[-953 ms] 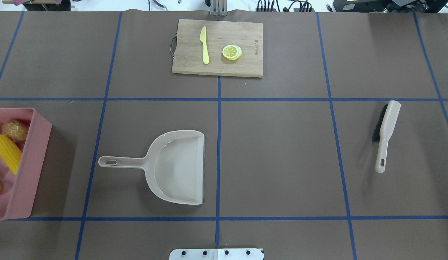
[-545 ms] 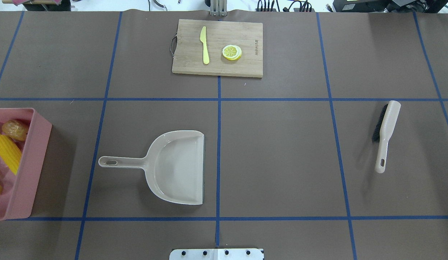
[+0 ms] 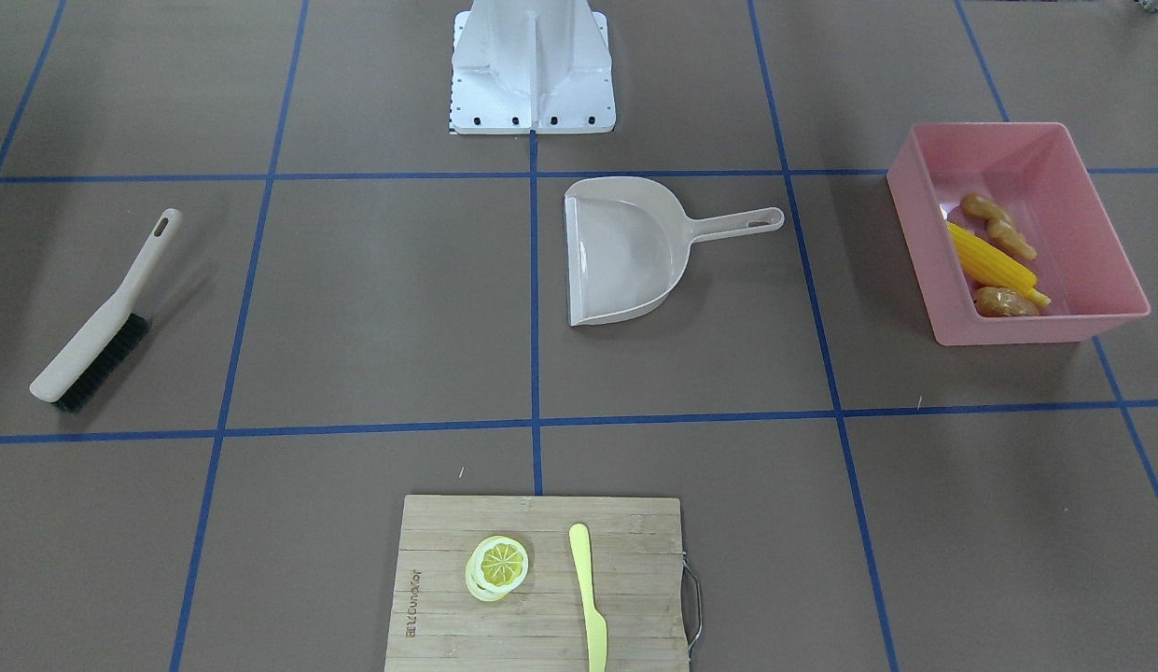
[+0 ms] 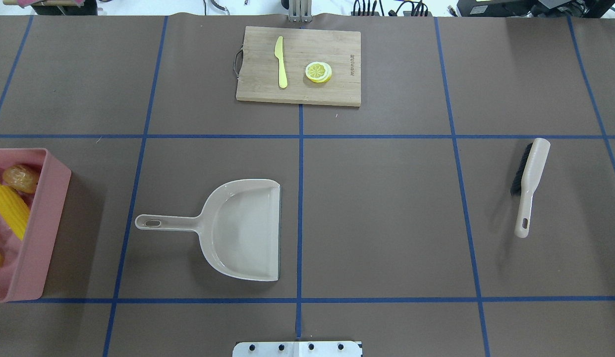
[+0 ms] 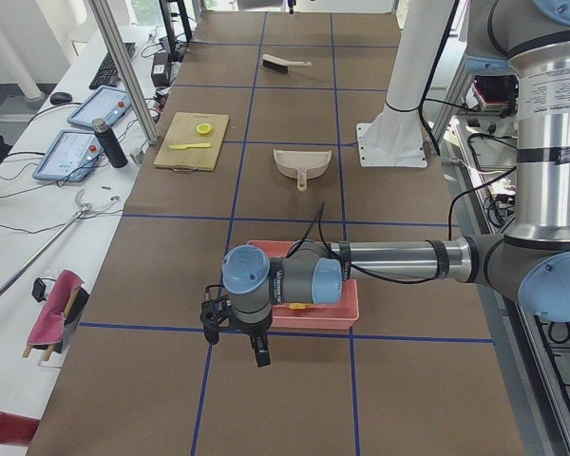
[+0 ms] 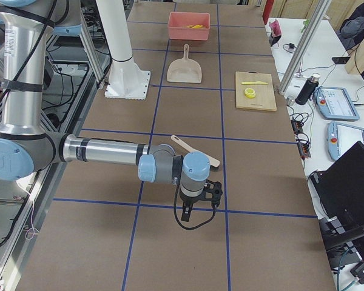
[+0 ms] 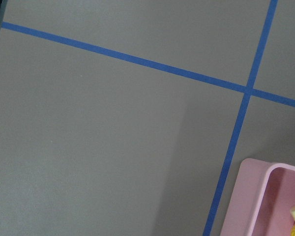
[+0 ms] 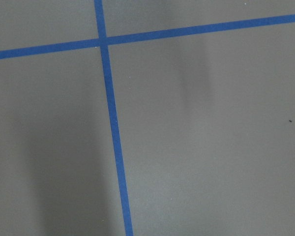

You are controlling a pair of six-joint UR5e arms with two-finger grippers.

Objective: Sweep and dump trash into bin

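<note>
The pink bin [image 3: 1026,327] stands at the table's left end and also shows in the overhead view [image 4: 39,223]. In it lie the yellow corn cob [image 3: 989,259], the tan ginger-like root [image 3: 998,227] and the brown potato [image 3: 1003,301]. My left gripper [image 5: 260,353] hangs over bare table just beyond the bin's outer end. My right gripper [image 6: 191,212] hangs over bare table beyond the brush at the other end. Both show only in the side views, and both are open. The left wrist view catches a corner of the bin [image 7: 255,196].
The beige dustpan [image 4: 243,230] lies empty near the table's middle, handle toward the bin. The hand brush [image 4: 528,183] lies at the right. A wooden cutting board [image 4: 337,89] at the far edge holds a lemon slice [image 4: 318,71] and a pale-yellow knife [image 4: 281,62].
</note>
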